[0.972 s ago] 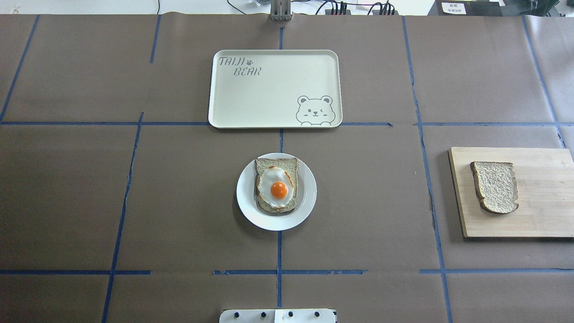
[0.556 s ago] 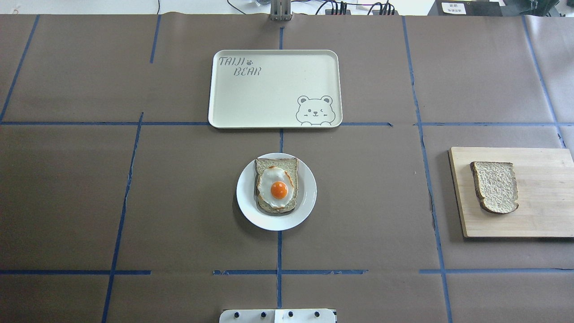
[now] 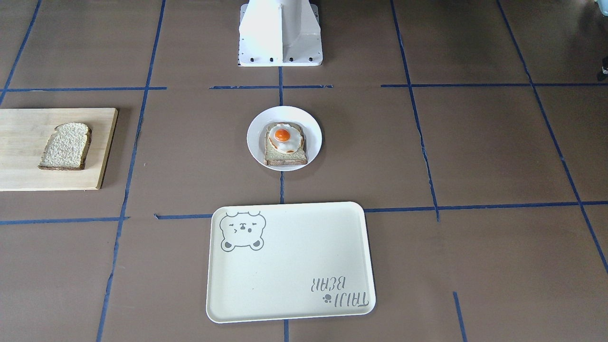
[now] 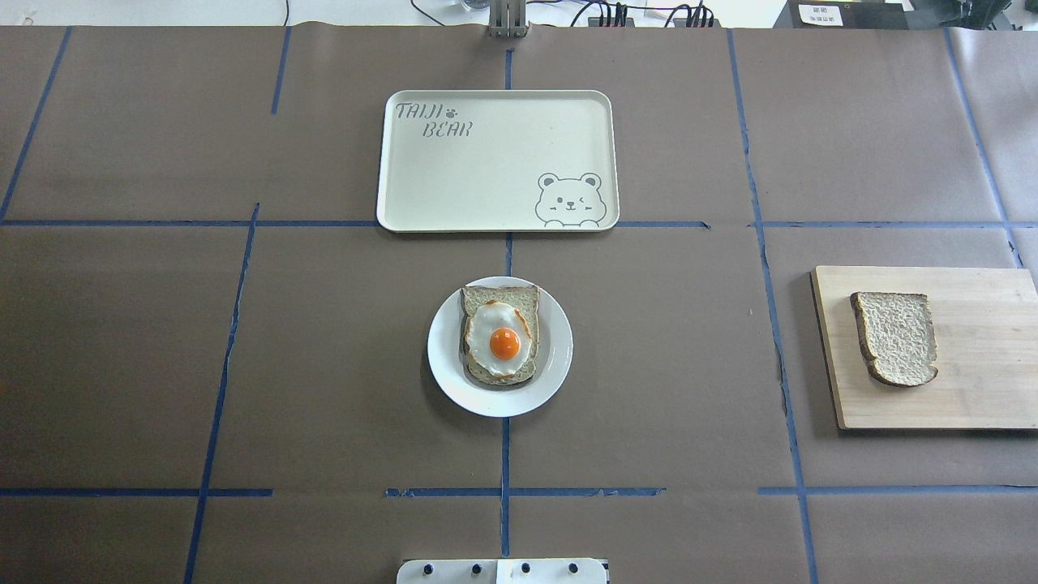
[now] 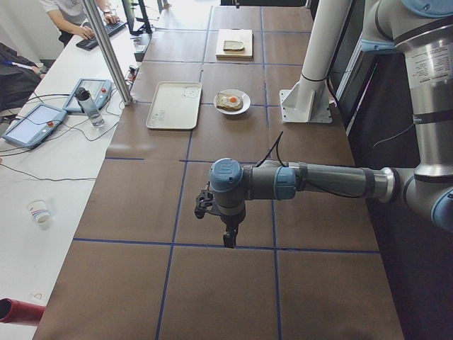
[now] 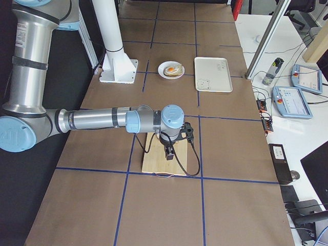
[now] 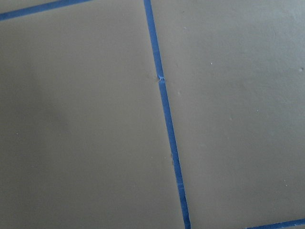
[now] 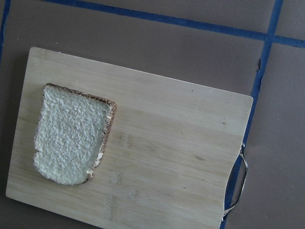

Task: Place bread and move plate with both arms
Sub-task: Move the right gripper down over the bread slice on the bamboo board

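Observation:
The plain bread [image 4: 896, 338] lies flat on a wooden cutting board [image 4: 973, 389] at the table's right; it also shows in the front view [image 3: 66, 146] and the right wrist view [image 8: 71, 140]. The white plate [image 4: 555, 357] sits at the table's centre and bears a slice topped with a fried egg [image 4: 501, 334]. My right gripper [image 6: 169, 152] hangs over the board, seen only from the side; I cannot tell if it is open. My left gripper [image 5: 226, 237] hangs over bare table far to the left; I cannot tell its state.
A cream tray with a bear drawing [image 4: 495, 162] lies just beyond the plate. The white robot base [image 3: 280, 33] stands at the near edge. The board has a metal handle [image 8: 240, 183]. A person sits at a side desk [image 5: 71, 14].

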Controlling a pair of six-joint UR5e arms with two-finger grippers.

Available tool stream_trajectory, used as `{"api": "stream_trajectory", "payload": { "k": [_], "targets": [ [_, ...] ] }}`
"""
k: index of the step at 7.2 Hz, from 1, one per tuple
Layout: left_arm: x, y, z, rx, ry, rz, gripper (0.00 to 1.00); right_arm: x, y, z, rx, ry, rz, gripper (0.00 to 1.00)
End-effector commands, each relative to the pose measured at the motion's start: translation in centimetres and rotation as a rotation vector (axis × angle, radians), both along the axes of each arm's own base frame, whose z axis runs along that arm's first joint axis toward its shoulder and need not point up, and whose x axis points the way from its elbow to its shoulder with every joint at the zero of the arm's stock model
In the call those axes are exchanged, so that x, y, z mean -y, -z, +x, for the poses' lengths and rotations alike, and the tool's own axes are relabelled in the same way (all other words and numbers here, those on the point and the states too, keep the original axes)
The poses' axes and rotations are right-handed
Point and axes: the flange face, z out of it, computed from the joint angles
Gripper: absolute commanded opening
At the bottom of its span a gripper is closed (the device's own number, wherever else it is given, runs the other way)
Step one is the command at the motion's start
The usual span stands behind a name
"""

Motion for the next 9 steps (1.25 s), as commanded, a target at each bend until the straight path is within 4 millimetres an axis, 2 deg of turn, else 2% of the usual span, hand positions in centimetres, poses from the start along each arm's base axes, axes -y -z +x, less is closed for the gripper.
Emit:
{"api": "stream_trajectory", "payload": {
  "k": [1, 2, 3, 5, 6, 8, 9],
  "targets": [
    [0.1, -0.2, 0.0, -0.001, -0.001, -0.005, 1.0, 0.3, -1.2, -4.5, 0.048, -0.104, -0.048, 1.0],
    [0.1, -0.1, 0.1, -0.008, -0.001, -0.004, 1.0, 0.3, -2.1, -6.6, 0.068, -0.162, -0.066, 1.0],
    [0.0, -0.1, 0.1, -0.008, -0.002, -0.003, 1.0, 0.1, -1.9, -9.1, 0.084, -0.265, -0.107, 1.0],
    [0.0, -0.1, 0.1, -0.009, -0.001, -0.002, 1.0, -1.5, -0.5, -15.8, 0.104, -0.37, -0.154, 0.97],
    [0.0, -0.2, 0.1, -0.009, -0.001, -0.005, 1.0, -2.1, -0.7, -17.4, 0.082, -0.37, -0.157, 0.93],
    [0.0, -0.2, 0.1, -0.009, -0.001, -0.005, 1.0, -3.8, -1.9, -18.1, 0.062, -0.338, -0.168, 0.84],
    [0.1, -0.2, 0.1, -0.009, -0.001, -0.004, 1.0, -4.5, -2.5, -17.7, 0.055, -0.332, -0.179, 0.81]
  ]
}}
